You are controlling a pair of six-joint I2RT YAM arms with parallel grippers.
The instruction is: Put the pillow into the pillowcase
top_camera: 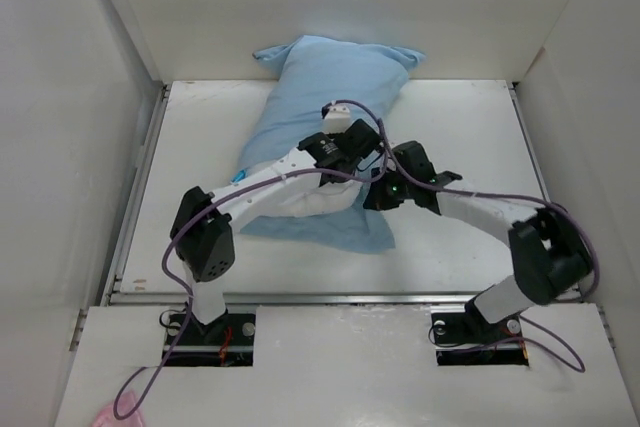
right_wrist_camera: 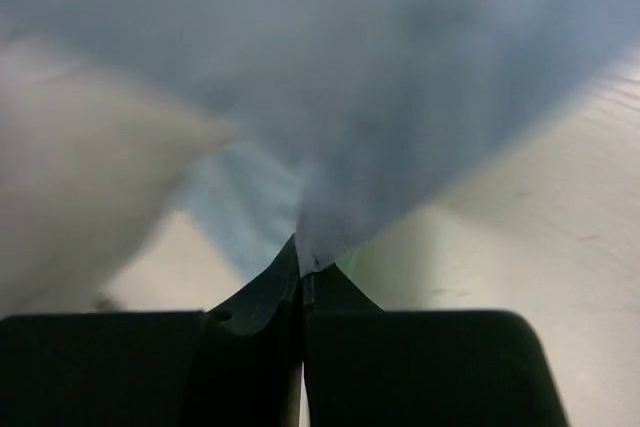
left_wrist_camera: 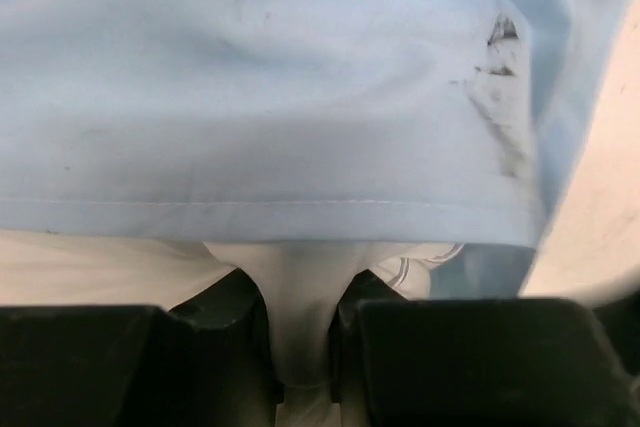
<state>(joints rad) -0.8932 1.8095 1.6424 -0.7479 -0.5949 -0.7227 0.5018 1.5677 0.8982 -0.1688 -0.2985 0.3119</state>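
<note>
Task status: well advanced, not finished.

The pillowcase (top_camera: 330,87) lies diagonally on the table (top_camera: 470,147), its closed end at the middle of the far edge and its mouth toward the table's centre. It looks plump along most of its length, so I judge the bulk of the pillow (top_camera: 318,202) to be inside. A white end sticks out of the mouth on the near side. A flat flap of blue cloth is spread on the table beside and under that end.

Left gripper (left_wrist_camera: 300,347): closed on a fold of white pillow fabric, just below the hem of the case. The hem runs straight across the left wrist view, with the white bulging out beneath it.

Right gripper (right_wrist_camera: 302,287): jaws fully together, pinching thin light blue cloth at the mouth of the case. A sliver of green shows beside the pinch. This view is blurred and I cannot tell how much cloth is caught.

Both claws meet at the mouth, near the middle of the table.

Left to do, as I judge it: get the exposed white end past the hem, either by pushing the pillow in or drawing the case over it, then flatten the flap.

Risk: the thin cloth may slip from the right pinch.
</note>
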